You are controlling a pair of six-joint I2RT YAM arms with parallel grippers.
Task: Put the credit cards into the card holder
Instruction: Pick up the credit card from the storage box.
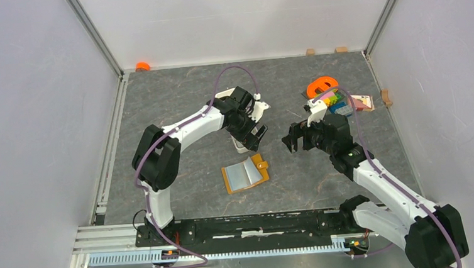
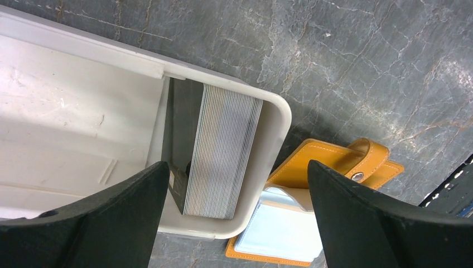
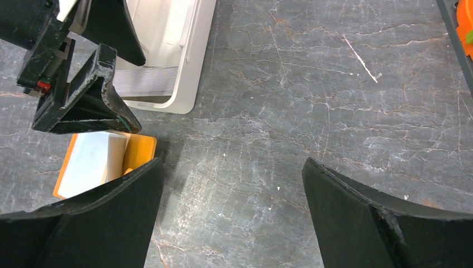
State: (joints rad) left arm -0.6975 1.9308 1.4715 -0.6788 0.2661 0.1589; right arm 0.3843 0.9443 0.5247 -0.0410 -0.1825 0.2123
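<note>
The left claw (image 1: 252, 137) is spread wide and grips nothing. It hangs over the near end of a white tray (image 2: 276, 128). In the left wrist view its two dark fingers (image 2: 111, 223) frame the tray's rounded corner, where a stack of credit cards (image 2: 223, 156) stands on edge against the end wall. The right claw (image 1: 295, 139) is likewise spread and empty, poised above bare grey marbled surface (image 3: 334, 111) to the right of the tray and well apart from the left claw.

The card holder (image 1: 245, 174) lies open on the surface just on the near side of the tray, between the two arms. Its pale blue-grey pockets face up and its orange snap tab (image 2: 365, 159) points right. From the left wrist camera the tray's corner overlaps the holder's far edge, though whether they touch is hard to tell.

At the far right of the surface sit what looks like an orange ring (image 1: 321, 87) and a cluster of coloured blocks (image 1: 339, 106). A small orange object (image 1: 143, 66) rests by the back left corner.
</note>
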